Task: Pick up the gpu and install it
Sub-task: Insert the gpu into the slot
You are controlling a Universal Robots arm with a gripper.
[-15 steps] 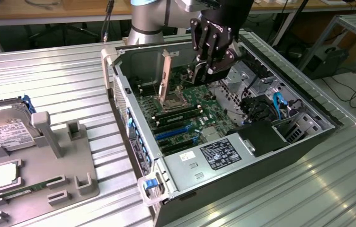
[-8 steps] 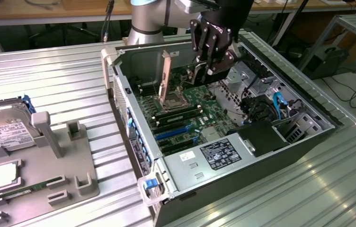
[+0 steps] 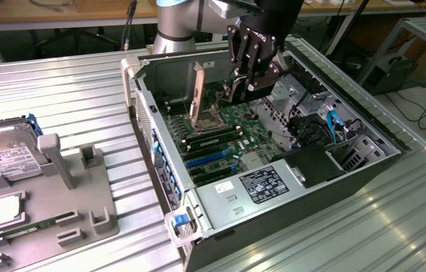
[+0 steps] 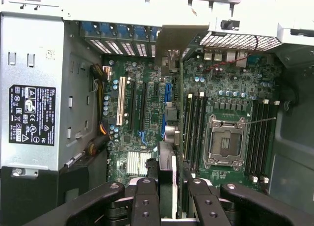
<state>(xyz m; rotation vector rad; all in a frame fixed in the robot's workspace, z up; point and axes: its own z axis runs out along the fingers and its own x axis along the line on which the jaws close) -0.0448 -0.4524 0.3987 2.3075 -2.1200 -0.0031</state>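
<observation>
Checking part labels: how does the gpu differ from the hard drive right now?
Place: the gpu is inside the open case; the hard drive sits in the grey holder outside it, at the exterior view's left.
Grip: the gripper is closed on the gpu; nothing touches the hard drive.
Shape: the gpu is a thin card, on edge; the hard drive is boxy, silver, white-labelled.
Both are rectangular.

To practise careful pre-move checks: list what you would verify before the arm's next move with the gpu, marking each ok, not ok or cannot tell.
1. gpu clamped in the gripper: ok.
2. gpu upright, edge toward the motherboard: ok.
3. bracket toward the rear slot covers: ok.
4. gpu lined up with its slot: cannot tell.
5. gpu fully seated: cannot tell.
</observation>
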